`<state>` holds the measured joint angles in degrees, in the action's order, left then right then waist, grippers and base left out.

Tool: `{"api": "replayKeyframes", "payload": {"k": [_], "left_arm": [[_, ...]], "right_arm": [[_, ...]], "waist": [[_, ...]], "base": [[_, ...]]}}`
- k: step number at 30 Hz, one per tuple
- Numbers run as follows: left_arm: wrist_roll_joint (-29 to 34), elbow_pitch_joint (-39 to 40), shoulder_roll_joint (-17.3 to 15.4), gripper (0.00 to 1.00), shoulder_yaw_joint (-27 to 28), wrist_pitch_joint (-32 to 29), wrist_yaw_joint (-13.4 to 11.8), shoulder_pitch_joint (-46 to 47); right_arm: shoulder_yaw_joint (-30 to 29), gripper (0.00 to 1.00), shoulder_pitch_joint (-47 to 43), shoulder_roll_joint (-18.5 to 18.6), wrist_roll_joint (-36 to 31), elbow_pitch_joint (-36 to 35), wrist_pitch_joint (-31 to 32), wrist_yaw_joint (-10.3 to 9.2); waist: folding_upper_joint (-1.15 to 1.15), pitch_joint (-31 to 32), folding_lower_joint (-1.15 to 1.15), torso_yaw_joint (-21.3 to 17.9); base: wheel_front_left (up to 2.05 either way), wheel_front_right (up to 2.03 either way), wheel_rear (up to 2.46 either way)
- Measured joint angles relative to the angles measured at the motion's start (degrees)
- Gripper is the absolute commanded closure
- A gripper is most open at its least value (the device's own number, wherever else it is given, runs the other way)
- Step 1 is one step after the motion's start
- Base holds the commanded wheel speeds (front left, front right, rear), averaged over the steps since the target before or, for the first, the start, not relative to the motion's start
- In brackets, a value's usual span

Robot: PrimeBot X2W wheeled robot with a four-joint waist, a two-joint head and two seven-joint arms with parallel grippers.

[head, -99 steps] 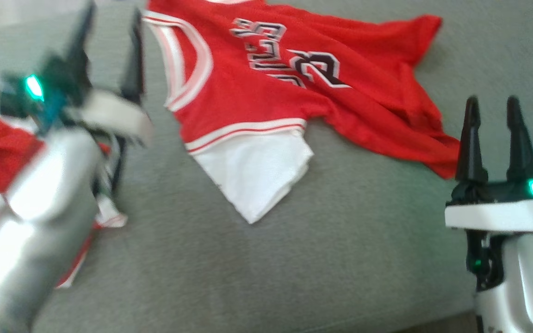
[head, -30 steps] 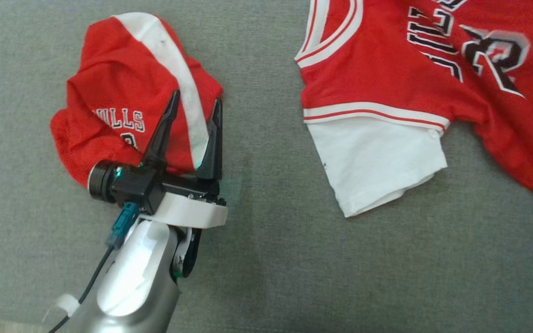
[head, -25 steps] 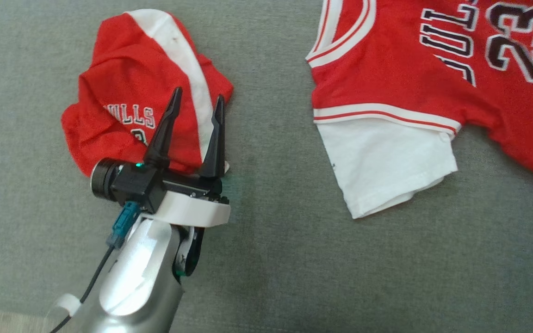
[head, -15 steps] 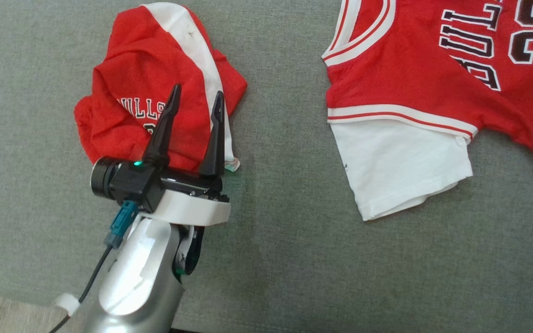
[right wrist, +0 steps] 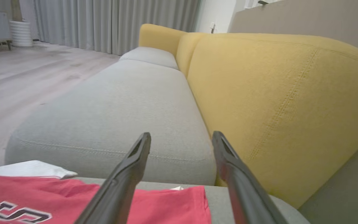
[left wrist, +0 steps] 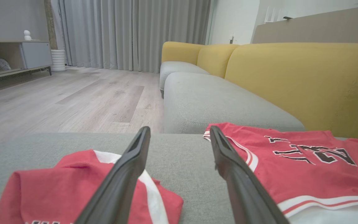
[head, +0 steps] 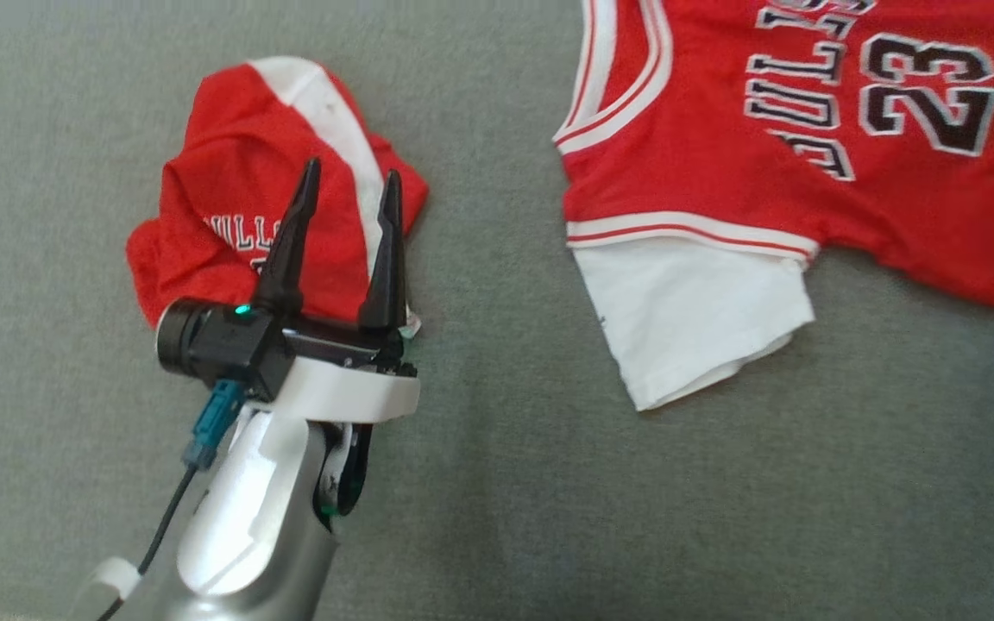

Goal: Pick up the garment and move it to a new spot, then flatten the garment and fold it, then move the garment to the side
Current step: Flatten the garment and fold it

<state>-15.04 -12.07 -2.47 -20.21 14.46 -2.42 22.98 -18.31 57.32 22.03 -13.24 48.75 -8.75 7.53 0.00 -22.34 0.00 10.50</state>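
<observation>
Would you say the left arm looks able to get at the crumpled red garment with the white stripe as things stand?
Probably yes: the open left end effector is poised right at the crumpled red garment, with nothing between them.

Jersey (head: 721, 164) runs off the head view's top and right edges (far part out of sight). Shorts (head: 221, 181): lettering partly covered by the left gripper (head: 353, 168). Left arm (head: 247, 517) cut by the bottom edge. White object (left wrist: 27, 35) on the cabinet (left wrist: 36, 53), left wrist view: too small to identify.
</observation>
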Motion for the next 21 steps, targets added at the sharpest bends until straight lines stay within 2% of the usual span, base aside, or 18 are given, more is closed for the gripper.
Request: {"api": "replayKeyframes", "payload": {"k": [4,10,12,15,21], "left_arm": [[0.0,0.0,0.0,0.00,0.4,0.0,0.0,-1.6],[0.0,-0.4,0.0,0.00,0.5,0.0,-0.1,-4.8],[0.0,-0.9,0.0,0.00,0.6,0.0,-0.2,-5.8],[-0.5,-1.4,0.0,0.00,0.5,0.0,-0.6,-7.3],[-1.0,-4.3,0.0,0.00,0.0,0.0,-0.5,-9.2]], "right_arm": [[5.0,0.00,-7.3,-3.8,5.3,-3.9,-2.8,0.00],[11.4,0.00,-21.0,-7.8,13.2,-17.0,-3.2,0.00],[11.5,0.00,-28.9,-9.9,16.2,-24.3,-2.0,0.00],[10.8,0.00,-37.5,-13.2,17.5,-31.5,-0.5,0.00],[9.6,0.00,-50.9,-18.3,19.1,-40.0,0.7,0.00]], "waist": [[0.00,3.1,-0.01,-1.8],[0.00,8.0,-0.02,-5.2],[0.00,10.2,-0.01,-6.9],[0.00,12.0,-0.02,-8.6],[0.00,14.3,-0.02,-11.2]], "base": [[0.00,0.00,0.00],[0.00,0.00,0.00],[0.00,0.00,0.00],[0.00,0.00,0.00],[0.00,0.00,0.00]]}}
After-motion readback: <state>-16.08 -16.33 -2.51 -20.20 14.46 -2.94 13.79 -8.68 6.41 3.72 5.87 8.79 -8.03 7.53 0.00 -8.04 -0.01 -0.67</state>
